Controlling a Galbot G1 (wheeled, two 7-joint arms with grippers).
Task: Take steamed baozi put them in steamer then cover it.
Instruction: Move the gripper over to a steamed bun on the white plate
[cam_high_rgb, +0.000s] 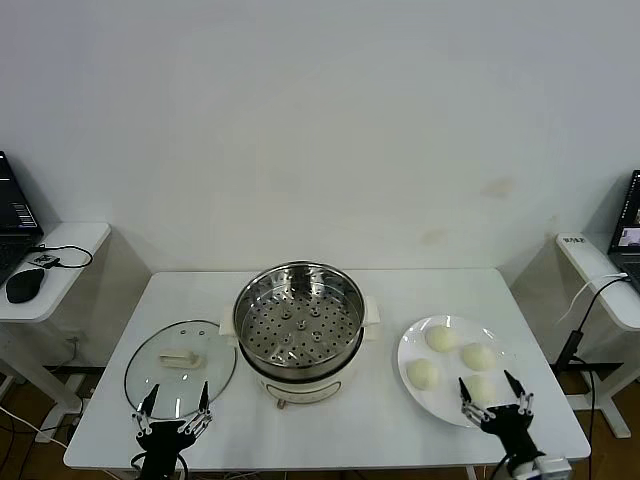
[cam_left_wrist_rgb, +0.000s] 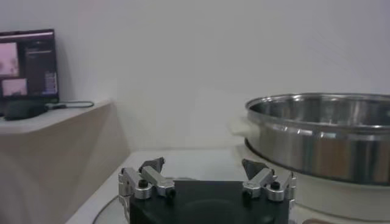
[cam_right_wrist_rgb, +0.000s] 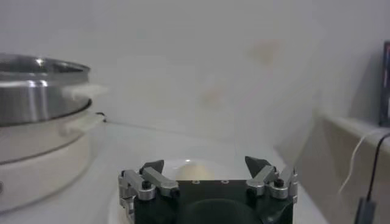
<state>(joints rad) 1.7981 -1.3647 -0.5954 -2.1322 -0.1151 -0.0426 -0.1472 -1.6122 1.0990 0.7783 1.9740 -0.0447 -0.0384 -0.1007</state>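
Note:
The steamer (cam_high_rgb: 300, 325) stands in the middle of the table, a shiny steel pot with a perforated tray on a cream base; its wall (cam_left_wrist_rgb: 323, 143) fills one side of the left wrist view and shows in the right wrist view (cam_right_wrist_rgb: 36, 91). Several steamed baozi (cam_high_rgb: 443, 339) lie on a white plate (cam_high_rgb: 408, 352) to its right; one bun (cam_right_wrist_rgb: 192, 170) shows beyond my right jaws. A glass lid (cam_high_rgb: 180, 362) lies flat left of the pot. My left gripper (cam_high_rgb: 173, 410) is open at the lid's near edge. My right gripper (cam_high_rgb: 495, 395) is open over the plate's near edge, holding nothing.
White side desks flank the table: the left one (cam_high_rgb: 60, 240) carries a laptop and a mouse (cam_high_rgb: 24, 284), the right one (cam_high_rgb: 600, 270) a laptop with cables. A white wall stands behind.

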